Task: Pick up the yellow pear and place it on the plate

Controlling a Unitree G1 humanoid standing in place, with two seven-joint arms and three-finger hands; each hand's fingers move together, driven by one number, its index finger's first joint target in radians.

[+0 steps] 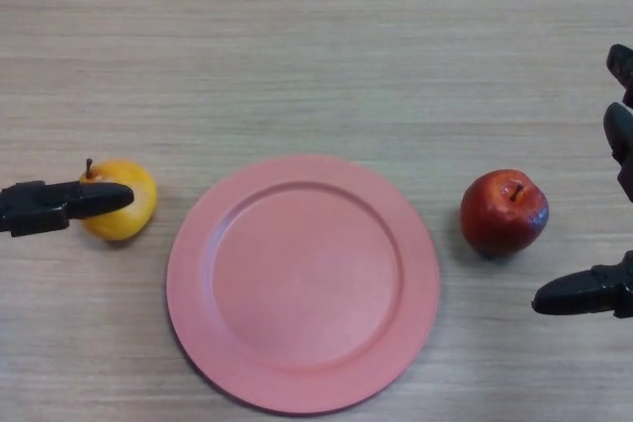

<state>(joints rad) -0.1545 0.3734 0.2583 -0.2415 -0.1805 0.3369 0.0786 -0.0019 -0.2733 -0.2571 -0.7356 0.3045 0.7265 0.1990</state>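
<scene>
A yellow pear (131, 212) with a short dark stem lies on the wooden table left of the plate. My left hand (59, 204) reaches in from the left edge, one straight finger held above the pear's near-left side; only that part of the hand shows. A round pink plate (303, 282) sits in the middle, with nothing on it. At the right edge, my right hand (591, 292) is open, thumb low and fingers higher up, apart from everything.
A red apple (503, 211) stands right of the plate, between the plate and my right hand. The wooden table (316, 46) stretches away behind the plate.
</scene>
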